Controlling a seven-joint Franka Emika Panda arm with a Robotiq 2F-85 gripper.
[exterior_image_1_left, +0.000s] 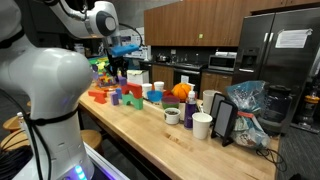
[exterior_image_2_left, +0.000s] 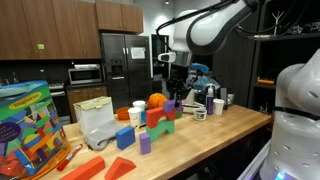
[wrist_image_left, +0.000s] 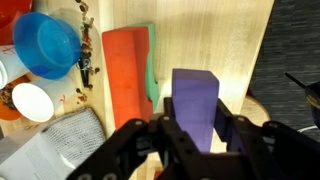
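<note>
In the wrist view my gripper (wrist_image_left: 196, 130) is shut on a purple rectangular block (wrist_image_left: 195, 100), with a finger on each long side. It holds the block above the wooden counter (wrist_image_left: 235, 50). Just left of the block lies a red block (wrist_image_left: 125, 75) with a green block (wrist_image_left: 151, 70) along its edge. In both exterior views the gripper (exterior_image_1_left: 120, 68) (exterior_image_2_left: 174, 97) hangs over the group of coloured blocks at the middle of the counter, with the purple block (exterior_image_2_left: 173, 104) between its fingers.
A blue bowl (wrist_image_left: 48, 45), a white cup (wrist_image_left: 32, 100) and a grey cloth (wrist_image_left: 60, 145) lie left of the blocks. On the counter (exterior_image_1_left: 150, 145) stand white cups (exterior_image_1_left: 202, 125), a mug (exterior_image_1_left: 172, 116), a purple bottle (exterior_image_1_left: 189, 112) and a tablet (exterior_image_1_left: 222, 120). A toy box (exterior_image_2_left: 30, 130) stands at one end.
</note>
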